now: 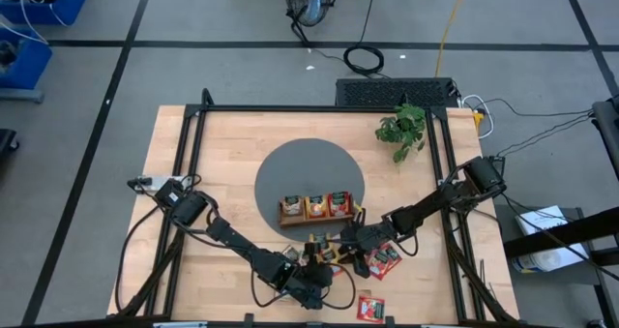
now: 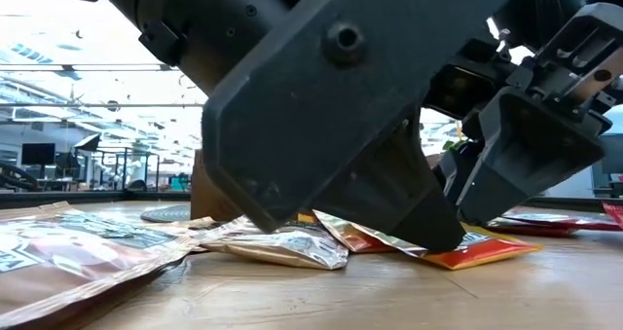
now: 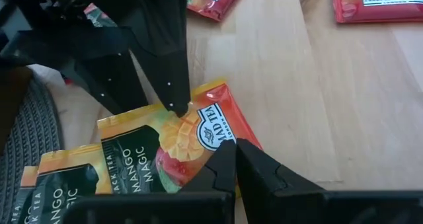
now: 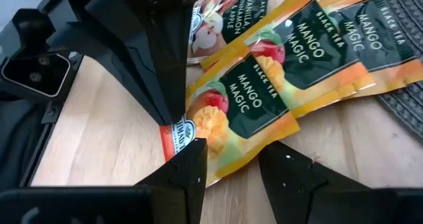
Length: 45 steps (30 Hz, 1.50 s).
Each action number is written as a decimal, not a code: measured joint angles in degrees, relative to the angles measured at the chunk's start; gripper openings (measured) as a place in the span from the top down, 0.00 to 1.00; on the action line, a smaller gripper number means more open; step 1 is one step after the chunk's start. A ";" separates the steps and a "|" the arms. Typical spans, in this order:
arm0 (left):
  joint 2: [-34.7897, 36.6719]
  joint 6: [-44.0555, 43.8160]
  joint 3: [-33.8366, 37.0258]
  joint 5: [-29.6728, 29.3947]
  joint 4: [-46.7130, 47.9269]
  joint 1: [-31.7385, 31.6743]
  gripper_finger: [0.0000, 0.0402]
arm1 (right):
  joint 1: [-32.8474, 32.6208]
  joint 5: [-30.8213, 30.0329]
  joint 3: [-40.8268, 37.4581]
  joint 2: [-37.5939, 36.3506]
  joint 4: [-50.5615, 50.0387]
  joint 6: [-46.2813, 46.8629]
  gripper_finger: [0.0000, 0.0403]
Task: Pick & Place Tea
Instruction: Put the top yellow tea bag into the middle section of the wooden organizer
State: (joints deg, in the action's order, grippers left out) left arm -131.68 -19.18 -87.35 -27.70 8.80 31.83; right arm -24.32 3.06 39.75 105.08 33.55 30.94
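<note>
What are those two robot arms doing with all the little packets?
Both arms are bent over one orange-yellow Mango Magic tea packet lying flat on the wooden table. The left tool is shut, its tip pressing on the packet's end. The right tool is open around the packet's edge. Red packets lie nearby, and the brown wooden tray already holds some.

Overhead, table-level and close wrist views share the mango packet (image 3: 192, 145).

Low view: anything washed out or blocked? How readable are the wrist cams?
Low view: bright background behind the table washes out, and the dark arm fills most of the frame, leaving foil tea packets glinting beneath it. Left wrist view: Mango Magic packet print sharp, evenly lit. Right wrist view: packet labels legible, slight sheen.
</note>
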 joint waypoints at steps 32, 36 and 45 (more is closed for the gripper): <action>13.02 0.49 0.04 4.88 5.22 9.19 0.95 | -1.75 -6.78 -0.04 -11.40 -0.97 -15.02 1.00; 14.26 0.64 0.07 -5.19 8.11 13.77 0.95 | -1.64 -14.76 -0.02 -16.39 -4.50 -19.91 1.00; 14.69 -2.06 0.02 -37.29 10.24 17.26 0.95 | -2.32 -19.33 0.00 -19.54 -5.17 -27.94 1.00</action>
State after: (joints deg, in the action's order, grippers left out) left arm -116.99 -21.24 -87.33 -64.99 19.04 49.10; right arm -26.63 -16.27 39.75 85.54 28.38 3.00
